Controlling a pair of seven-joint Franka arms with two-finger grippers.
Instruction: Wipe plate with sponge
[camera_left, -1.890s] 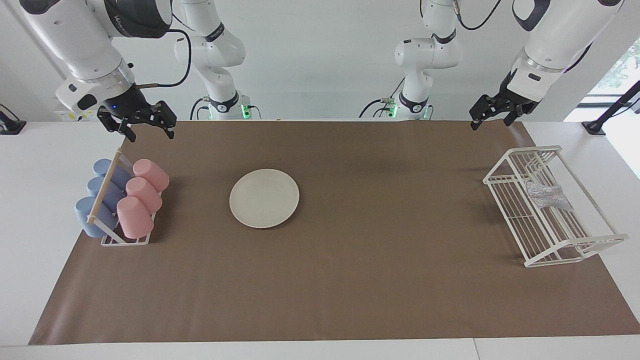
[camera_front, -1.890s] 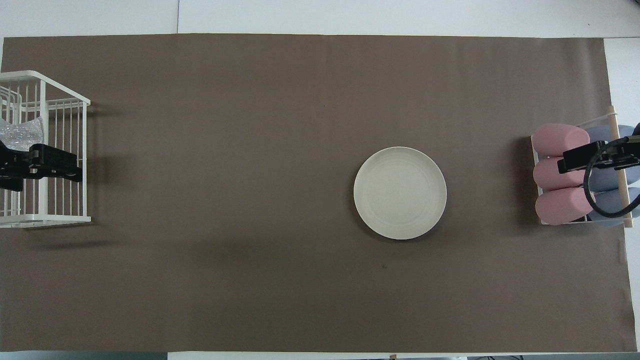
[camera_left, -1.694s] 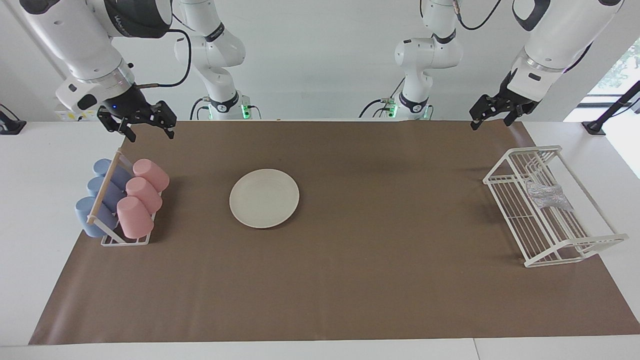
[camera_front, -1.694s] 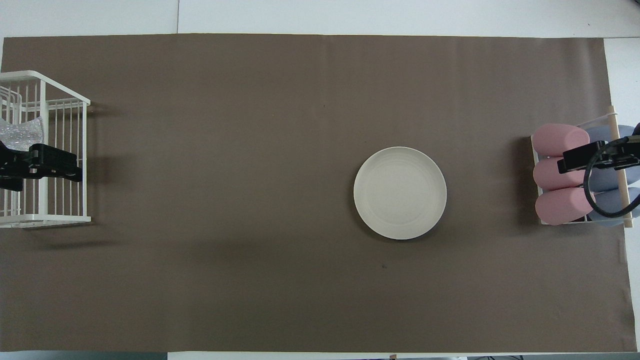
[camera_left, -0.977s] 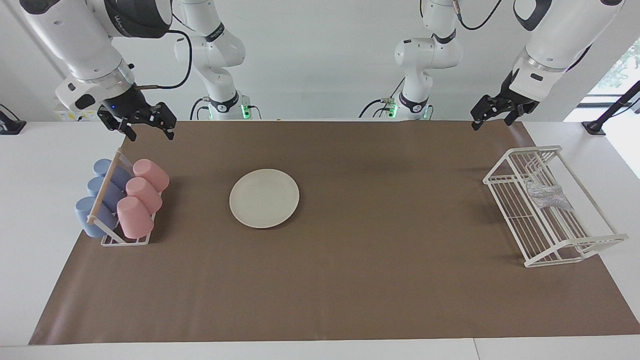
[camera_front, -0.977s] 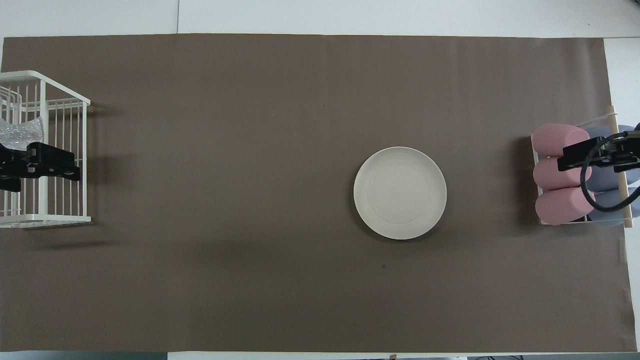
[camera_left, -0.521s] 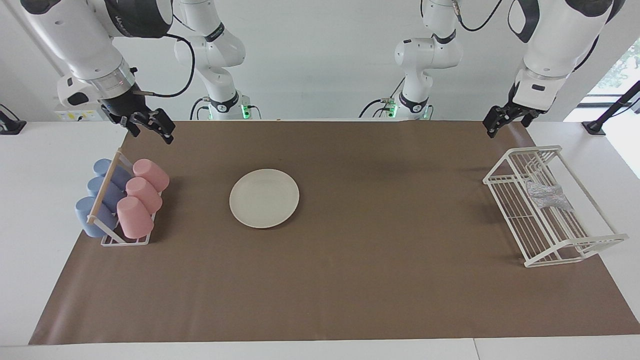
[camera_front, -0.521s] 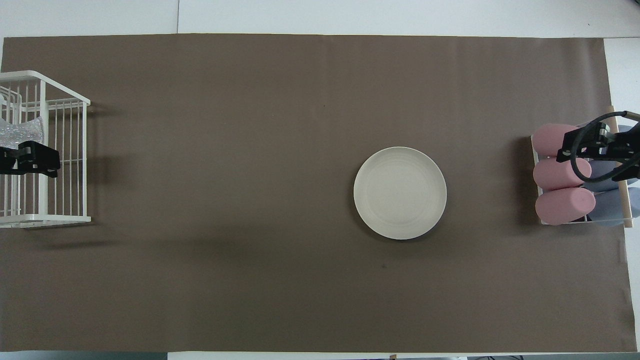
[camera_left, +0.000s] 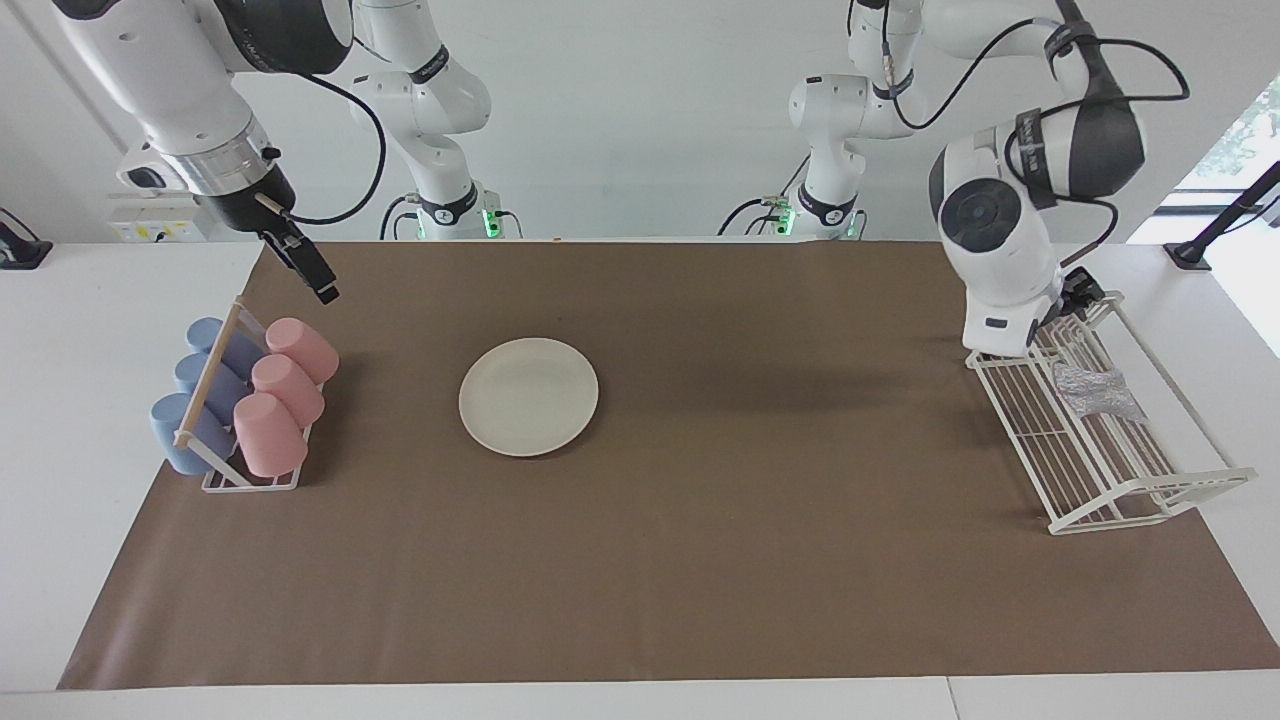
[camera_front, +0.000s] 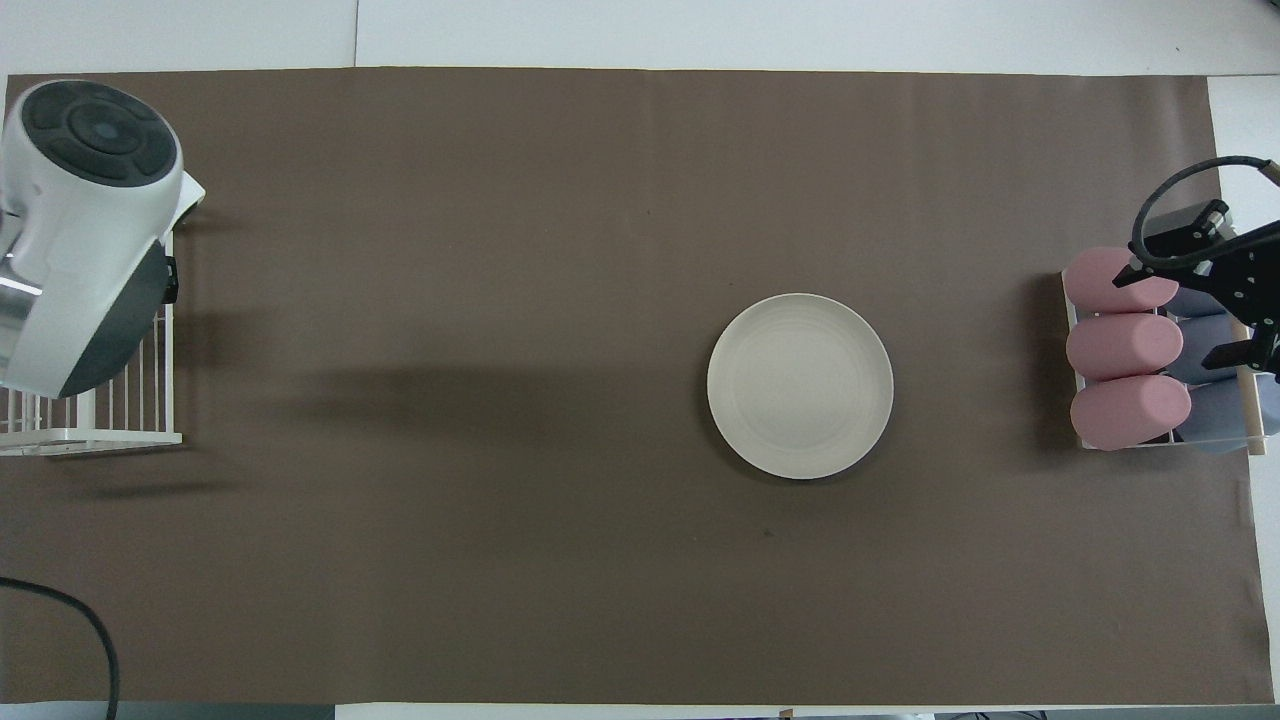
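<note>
Brown mat (camera_left: 700, 560) covers the table. White wire rack (camera_left: 1150, 500) sits at the left arm's end; cup rack (camera_left: 215, 480) with pink cups (camera_left: 285, 385) and blue cups (camera_left: 185, 400) at the right arm's end.

Plate (camera_left: 528, 396) lies flat on the mat, nearer the right arm's end, well apart from both grippers and from both racks.

Sponge (camera_left: 1095, 390) lies inside the wire rack. Left gripper (camera_left: 1078, 296) hangs over the rack's end nearest the robots, just short of the sponge, apart from it. Wrist body hides most of the fingers in both views; from the little that shows they probably stand apart, nothing between them.

Right gripper (camera_left: 318, 282) hangs over the mat's edge above the cup rack, seen edge-on in the facing view; from overhead its fingers stand spread, holding nothing.

Against half a second ago: left arm has folded down and swung over the rack, its wrist now masking the sponge from overhead. Right gripper has turned at the wrist, same spot. Plate, sponge, racks unmoved.
</note>
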